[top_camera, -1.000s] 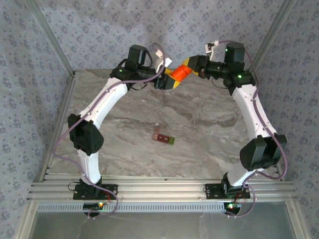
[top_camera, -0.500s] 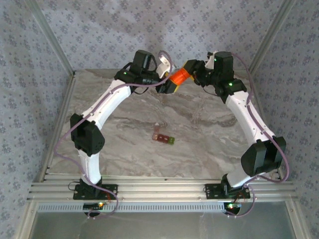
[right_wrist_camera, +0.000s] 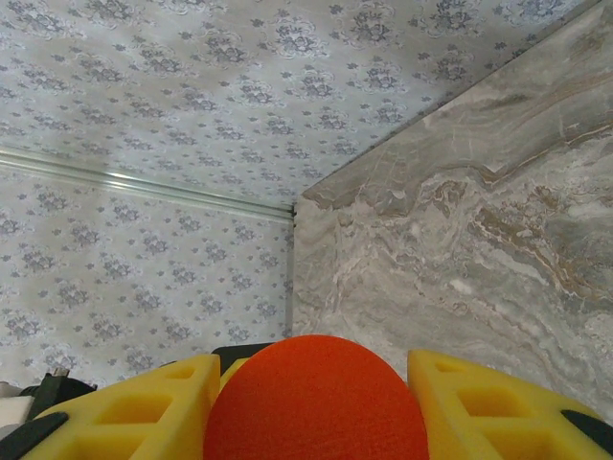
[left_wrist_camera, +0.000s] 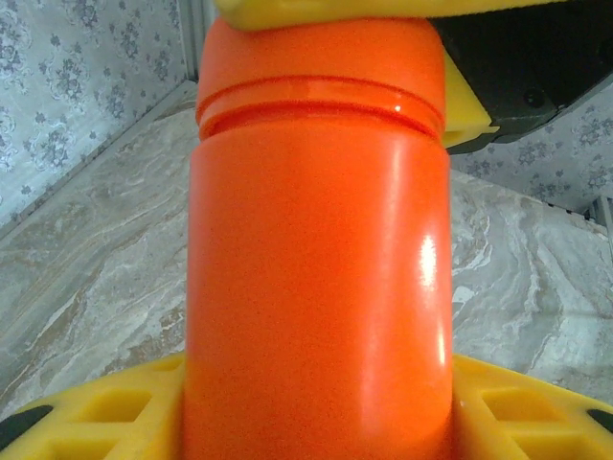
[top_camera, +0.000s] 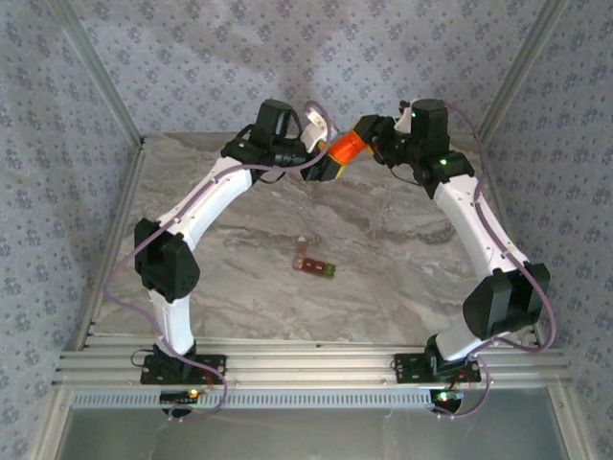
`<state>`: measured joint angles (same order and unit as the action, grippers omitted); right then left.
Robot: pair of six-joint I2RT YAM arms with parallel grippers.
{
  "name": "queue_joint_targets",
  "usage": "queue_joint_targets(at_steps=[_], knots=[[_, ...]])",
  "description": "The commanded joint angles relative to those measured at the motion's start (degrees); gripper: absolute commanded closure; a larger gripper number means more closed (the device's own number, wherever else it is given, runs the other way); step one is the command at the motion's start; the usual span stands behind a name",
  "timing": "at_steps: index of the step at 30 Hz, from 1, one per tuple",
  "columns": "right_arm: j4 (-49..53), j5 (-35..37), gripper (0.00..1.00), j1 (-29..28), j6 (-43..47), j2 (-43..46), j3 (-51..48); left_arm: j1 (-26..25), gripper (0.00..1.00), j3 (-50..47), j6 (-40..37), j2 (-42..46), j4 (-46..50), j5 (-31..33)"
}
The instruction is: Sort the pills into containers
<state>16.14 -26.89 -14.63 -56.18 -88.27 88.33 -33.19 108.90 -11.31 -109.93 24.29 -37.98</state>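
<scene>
An orange bottle (top_camera: 345, 146) is held in the air over the back of the table, tilted, between both grippers. My left gripper (top_camera: 326, 169) is shut on its body; in the left wrist view the bottle (left_wrist_camera: 316, 249) stands between my yellow fingers (left_wrist_camera: 86, 417). My right gripper (top_camera: 367, 128) is shut on its cap end (right_wrist_camera: 316, 402), whose round orange top sits between my fingers (right_wrist_camera: 488, 402). The containers (top_camera: 314, 264), a dark red-brown strip with a green end, lie flat mid-table, well apart from both grippers. No loose pills can be seen.
The marble table (top_camera: 402, 249) is bounded by patterned walls (top_camera: 192, 57) at the back and sides. An aluminium rail (top_camera: 306, 364) runs along the near edge where both arm bases are bolted.
Both arms have come down slightly at the back, and the right wrist has turned while holding the cap end. The bottle has shifted a little. The container strip has not moved.
</scene>
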Motion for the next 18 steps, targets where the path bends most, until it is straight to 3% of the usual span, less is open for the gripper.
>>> queue_joint_targets(at_steps=[1, 10, 18], knots=[[2.3, -6.5, 0.53, -2.3, -1.4, 0.1, 2.2, -1.6, 1.00, 0.6, 1.4, 2.2, -7.1, -1.2], [2.8, -6.8, 0.48, -2.3, -1.1, -0.2, 3.2, -1.5, 1.00, 0.8, 1.5, 2.1, -7.0, -1.5], [4.2, -7.9, 0.29, -0.8, 0.0, -0.4, 4.9, -0.7, 1.00, 0.6, 2.9, 2.1, -7.8, -2.5]])
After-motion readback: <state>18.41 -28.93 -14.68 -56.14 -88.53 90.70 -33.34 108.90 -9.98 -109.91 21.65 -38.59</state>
